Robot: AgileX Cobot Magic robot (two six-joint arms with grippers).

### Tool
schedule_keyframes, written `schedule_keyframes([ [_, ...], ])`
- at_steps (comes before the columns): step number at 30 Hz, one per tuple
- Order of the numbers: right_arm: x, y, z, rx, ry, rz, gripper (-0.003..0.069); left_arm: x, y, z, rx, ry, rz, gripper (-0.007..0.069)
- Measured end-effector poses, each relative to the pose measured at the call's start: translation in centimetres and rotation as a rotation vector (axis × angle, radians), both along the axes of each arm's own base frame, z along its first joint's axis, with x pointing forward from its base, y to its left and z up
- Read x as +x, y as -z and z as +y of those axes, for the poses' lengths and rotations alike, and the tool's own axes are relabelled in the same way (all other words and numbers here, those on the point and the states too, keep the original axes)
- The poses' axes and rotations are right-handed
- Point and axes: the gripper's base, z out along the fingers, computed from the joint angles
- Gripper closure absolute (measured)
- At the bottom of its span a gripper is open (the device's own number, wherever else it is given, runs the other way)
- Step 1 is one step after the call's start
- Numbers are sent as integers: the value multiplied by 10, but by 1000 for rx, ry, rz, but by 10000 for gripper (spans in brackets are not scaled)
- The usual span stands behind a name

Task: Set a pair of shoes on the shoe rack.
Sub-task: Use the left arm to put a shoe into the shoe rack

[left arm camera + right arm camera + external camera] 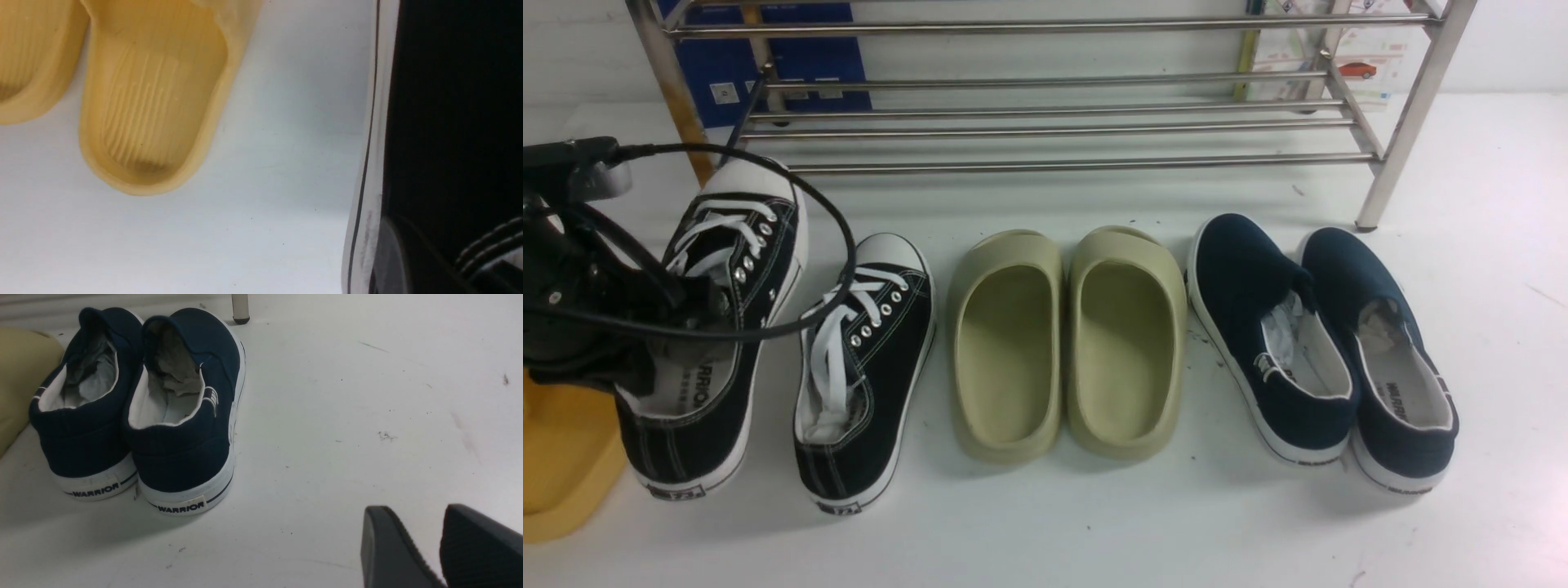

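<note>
The pair of shoes stands at the left of the floor. One black sneaker (pixel 866 367) lies flat beside the olive slides. The other black sneaker (pixel 727 269) is tilted, its white toe cap raised toward the shoe rack (pixel 1045 126). My left gripper (pixel 678 327) reaches into that shoe's opening and is shut on its side wall. Close up in the left wrist view are this sneaker's black canvas (pixel 449 102) and white sole. My right gripper (pixel 414 510) hovers over bare floor, open and empty, to the right of the navy shoes; it is out of the front view.
Olive slides (pixel 1066 343) and navy slip-ons (pixel 1323 343) stand in a row in front of the rack. Yellow slides (pixel 151 102) lie left of the held sneaker. A rack leg (pixel 240 308) stands just behind the navy pair (pixel 139 408).
</note>
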Motion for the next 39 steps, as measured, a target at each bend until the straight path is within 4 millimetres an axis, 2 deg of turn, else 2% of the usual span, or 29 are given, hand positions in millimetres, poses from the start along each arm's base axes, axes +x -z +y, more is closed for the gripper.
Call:
schedule_keyframes([
  [4,0,0,0,0,0,0,419,10,-5,-4,-28,39,18,638],
  [5,0,0,0,0,0,0,419,21,-11,-6,-37,48,10,638],
  [6,0,0,0,0,0,0,419,22,-13,-6,-37,49,3,638],
  [10,0,0,0,0,0,0,419,67,-29,-8,-36,60,-27,638],
  [11,0,0,0,0,0,0,419,69,-30,-8,-36,61,-28,638],
  [13,0,0,0,0,0,0,419,96,-36,-9,-35,62,-27,638],
  [14,0,0,0,0,0,0,419,97,-33,-9,-35,62,-20,638],
  [16,0,0,0,0,0,0,419,121,-33,-10,-34,57,-15,638],
  [18,0,0,0,0,0,0,419,131,-33,-10,-35,52,-18,638],
  [23,0,0,0,0,0,0,419,170,-30,-12,-36,40,-64,638],
  [27,0,0,0,0,0,0,419,193,-18,-12,-31,31,-70,638],
  [34,0,0,0,0,0,0,419,220,9,-8,15,-16,-64,638],
  [39,0,0,0,0,0,0,419,229,14,-6,27,-33,-114,638],
])
